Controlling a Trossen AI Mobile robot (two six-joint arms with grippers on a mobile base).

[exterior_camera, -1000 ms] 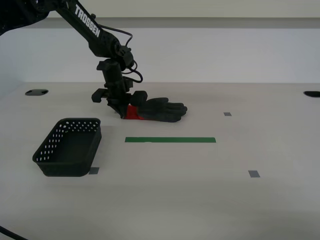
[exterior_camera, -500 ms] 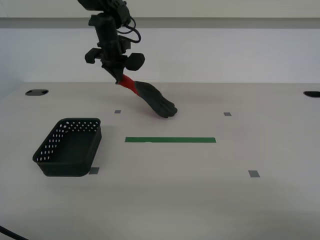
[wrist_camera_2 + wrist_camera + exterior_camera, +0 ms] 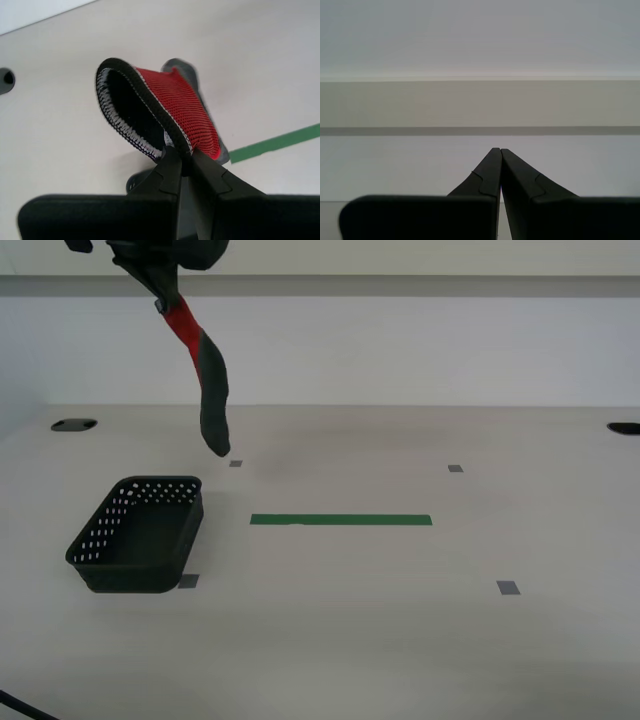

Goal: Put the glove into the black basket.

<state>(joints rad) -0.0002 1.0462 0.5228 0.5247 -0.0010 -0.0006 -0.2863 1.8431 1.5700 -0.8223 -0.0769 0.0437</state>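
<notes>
Half my second pincer (image 3: 160,285) cropped, w/ glove (image 3: 205,380) dangling

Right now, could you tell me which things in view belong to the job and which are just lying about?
Belong to the job:
- glove, hanging from my second gripper
- black basket

Just lying about:
- green tape strip
- small grey markers on the table

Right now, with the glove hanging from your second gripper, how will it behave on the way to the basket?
Probably floppy: the glove droops in a curve below my second gripper, so it may swing. It likely weighs little, since a pinch on the red cuff alone carries it. On release over the black basket, it should crumple rather than land flat.
</notes>
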